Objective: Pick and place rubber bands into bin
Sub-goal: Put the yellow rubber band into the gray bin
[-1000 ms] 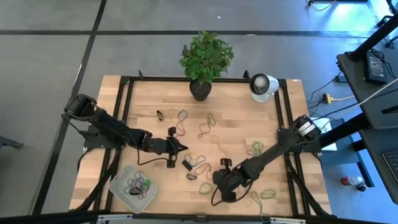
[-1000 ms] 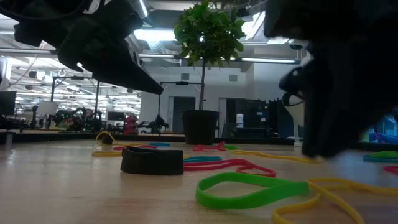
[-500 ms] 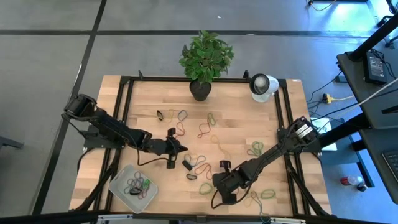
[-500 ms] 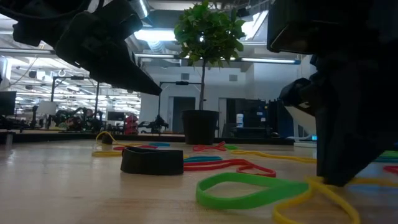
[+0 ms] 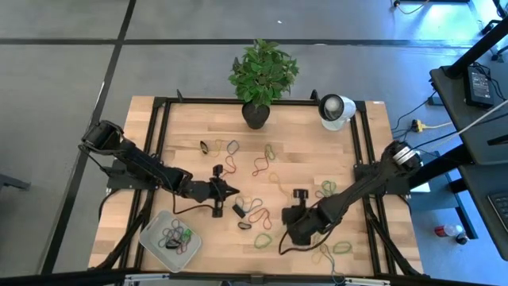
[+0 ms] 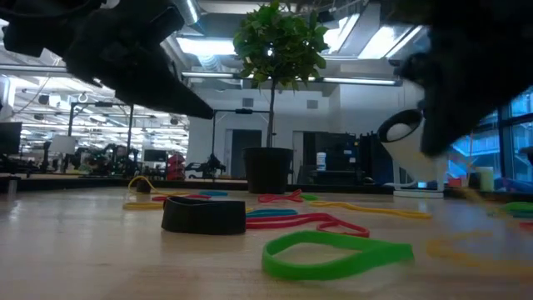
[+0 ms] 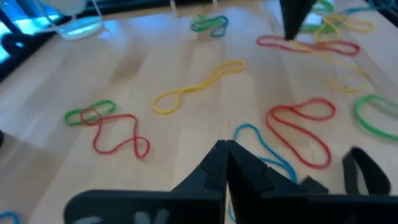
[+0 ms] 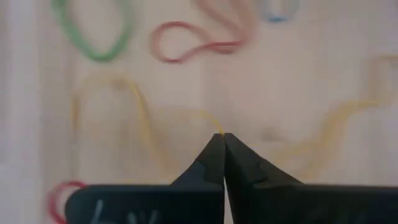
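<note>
Even overhead light falls on the counter (image 5: 190, 127); ceiling strip lights (image 6: 208, 46) glare in the low view. The arms read as dark blurred silhouettes there. The right wrist view is motion-blurred.

Potted plant (image 5: 262, 79) beside white round device (image 5: 335, 109); black block (image 6: 204, 215)

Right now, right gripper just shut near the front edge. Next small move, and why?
Probably a short lift of the right gripper, then carry toward the bin. Its fingers are shut with a yellow rubber band running into the tips, so it looks pinched. The bin sits at the table's front left, with bands already in it. The left gripper waits shut mid-table.
</note>
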Robot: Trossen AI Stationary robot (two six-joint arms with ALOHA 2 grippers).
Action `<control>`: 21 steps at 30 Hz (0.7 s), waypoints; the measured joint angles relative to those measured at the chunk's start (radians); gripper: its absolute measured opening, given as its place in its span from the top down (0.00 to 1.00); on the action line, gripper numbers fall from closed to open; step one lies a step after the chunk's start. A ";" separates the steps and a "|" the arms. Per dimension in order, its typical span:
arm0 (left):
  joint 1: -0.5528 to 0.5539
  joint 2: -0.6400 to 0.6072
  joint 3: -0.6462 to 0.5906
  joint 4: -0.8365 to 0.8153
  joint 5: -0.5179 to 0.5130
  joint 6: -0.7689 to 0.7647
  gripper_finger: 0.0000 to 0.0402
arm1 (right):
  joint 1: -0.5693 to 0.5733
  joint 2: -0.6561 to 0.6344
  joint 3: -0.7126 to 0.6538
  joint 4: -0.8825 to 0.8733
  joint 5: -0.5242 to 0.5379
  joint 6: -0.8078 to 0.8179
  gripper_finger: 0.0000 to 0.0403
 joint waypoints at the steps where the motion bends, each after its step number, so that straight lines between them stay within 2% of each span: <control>1: 0.000 0.000 0.001 0.007 -0.004 0.000 0.99 | 0.000 -0.021 0.000 -0.020 0.034 -0.003 1.00; 6: 0.000 0.000 0.001 0.075 -0.015 0.000 0.92 | -0.027 -0.111 0.000 -0.073 0.171 -0.056 1.00; 11: -0.001 0.000 0.001 0.183 -0.015 0.016 0.77 | -0.093 -0.159 -0.001 -0.013 0.266 -0.161 1.00; 17: -0.010 0.010 0.002 0.267 -0.017 0.009 0.54 | -0.198 -0.158 -0.044 0.321 0.288 -0.414 1.00; 21: -0.009 0.010 0.008 0.330 -0.019 -0.006 0.44 | -0.248 -0.152 -0.053 0.528 0.210 -0.553 1.00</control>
